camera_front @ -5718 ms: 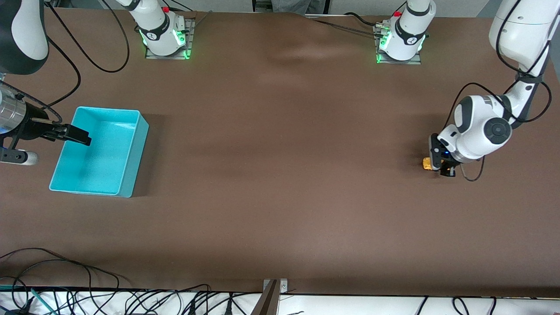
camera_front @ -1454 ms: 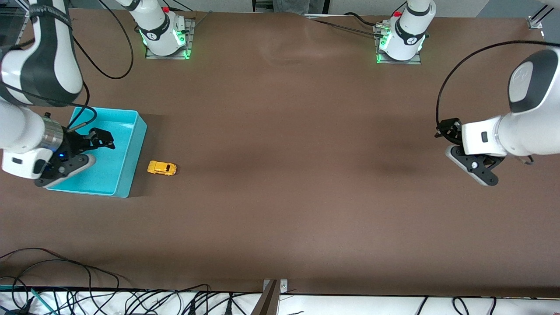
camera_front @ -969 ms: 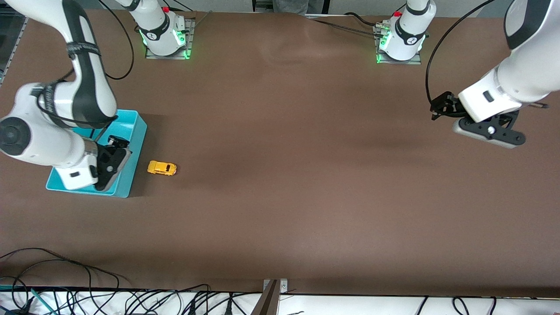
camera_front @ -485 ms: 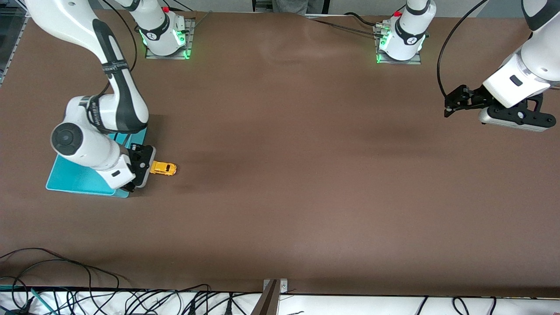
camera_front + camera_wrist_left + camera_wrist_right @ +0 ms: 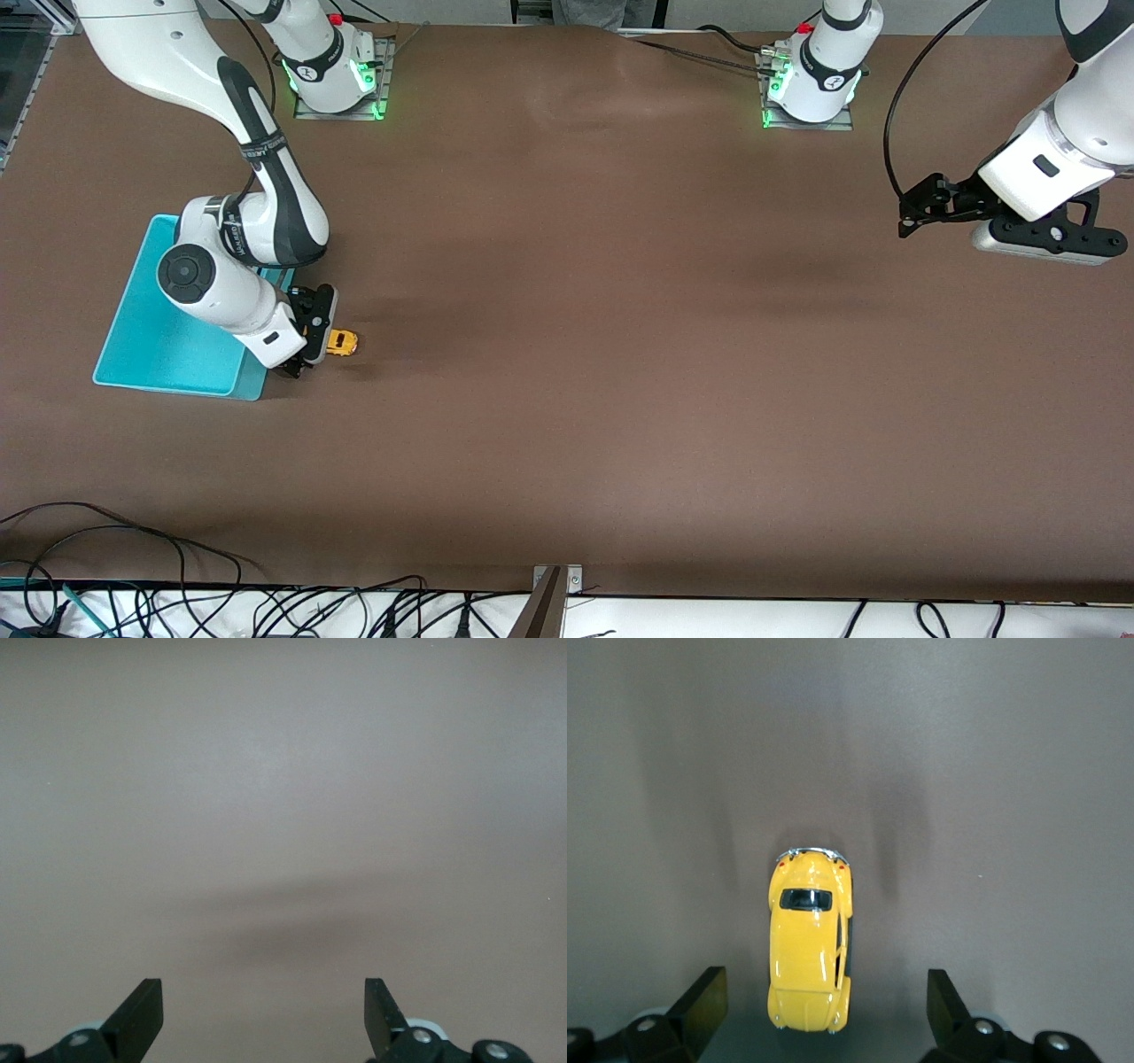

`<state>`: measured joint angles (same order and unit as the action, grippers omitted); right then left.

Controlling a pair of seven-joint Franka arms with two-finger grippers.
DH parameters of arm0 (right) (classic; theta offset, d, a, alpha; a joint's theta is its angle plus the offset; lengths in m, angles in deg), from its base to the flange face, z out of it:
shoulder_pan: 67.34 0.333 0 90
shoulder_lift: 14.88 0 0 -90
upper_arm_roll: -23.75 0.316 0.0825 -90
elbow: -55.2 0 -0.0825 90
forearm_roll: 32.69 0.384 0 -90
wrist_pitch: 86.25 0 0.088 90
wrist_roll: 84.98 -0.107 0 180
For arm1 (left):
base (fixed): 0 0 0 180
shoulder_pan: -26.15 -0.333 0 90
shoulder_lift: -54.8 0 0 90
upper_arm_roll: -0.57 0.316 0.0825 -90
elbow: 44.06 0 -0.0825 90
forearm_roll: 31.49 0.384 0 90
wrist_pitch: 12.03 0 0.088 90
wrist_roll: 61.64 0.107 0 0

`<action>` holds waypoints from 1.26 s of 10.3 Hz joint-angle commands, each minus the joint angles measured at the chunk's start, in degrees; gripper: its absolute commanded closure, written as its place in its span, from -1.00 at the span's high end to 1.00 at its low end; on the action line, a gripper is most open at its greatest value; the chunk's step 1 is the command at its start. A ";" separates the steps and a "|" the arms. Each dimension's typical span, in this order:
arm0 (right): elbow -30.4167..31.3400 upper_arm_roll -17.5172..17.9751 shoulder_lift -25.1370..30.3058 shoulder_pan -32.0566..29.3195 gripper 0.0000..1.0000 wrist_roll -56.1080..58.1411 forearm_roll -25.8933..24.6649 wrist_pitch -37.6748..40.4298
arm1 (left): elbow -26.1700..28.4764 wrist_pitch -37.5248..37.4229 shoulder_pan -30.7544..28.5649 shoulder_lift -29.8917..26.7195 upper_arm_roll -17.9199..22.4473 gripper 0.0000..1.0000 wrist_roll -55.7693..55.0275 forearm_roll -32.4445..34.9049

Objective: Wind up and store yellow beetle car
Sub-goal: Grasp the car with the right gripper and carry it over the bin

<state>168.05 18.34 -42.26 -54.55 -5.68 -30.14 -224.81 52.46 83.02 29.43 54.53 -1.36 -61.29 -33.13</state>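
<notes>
The yellow beetle car sits on the brown table just beside the turquoise bin, glossy, rounded, dark window showing. Over it hangs the right gripper, fingers spread wide, hiding most of it from the front. The left gripper waits open above the table's left-arm end.

Yellow beetle car upright on wheels, just beside turquoise bin

a wide brown table edged by black cables.
</notes>
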 commanded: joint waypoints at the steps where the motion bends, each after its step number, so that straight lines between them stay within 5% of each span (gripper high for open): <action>1: 0.62 1.11 -1.79 0.12 1.00 2.17 0.78 -3.19 | -2.13 -1.71 0.15 1.23 0.71 1.00 -1.32 -0.64; 3: 0.62 1.11 -2.33 0.04 0.88 2.09 0.96 -3.99 | -2.21 -4.86 0.15 1.15 0.62 1.00 -1.41 -0.47; 4: 0.62 1.11 -2.33 -0.05 0.25 2.09 0.96 -3.99 | -3.26 -9.49 0.15 0.71 0.62 1.00 -1.32 -0.38; 7: 0.53 1.11 -2.24 -0.05 -0.98 2.44 0.87 -3.91 | -6.24 -12.53 0.32 2.54 0.62 1.00 -1.14 -0.20; 10: -0.16 1.28 0.73 0.47 -1.00 0.86 0.87 -2.86 | -7.57 -11.83 0.06 2.99 0.71 1.00 -1.06 3.11; 13: -5.69 0.85 5.66 0.65 -1.00 -2.73 -0.26 10.02 | -7.75 -6.90 0.33 3.43 0.44 1.00 -1.23 5.96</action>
<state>164.42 19.50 -39.74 -54.13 -6.44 -30.15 -221.33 46.67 75.91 29.56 56.70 -0.97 -61.89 -28.23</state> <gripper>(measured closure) 0.581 0.000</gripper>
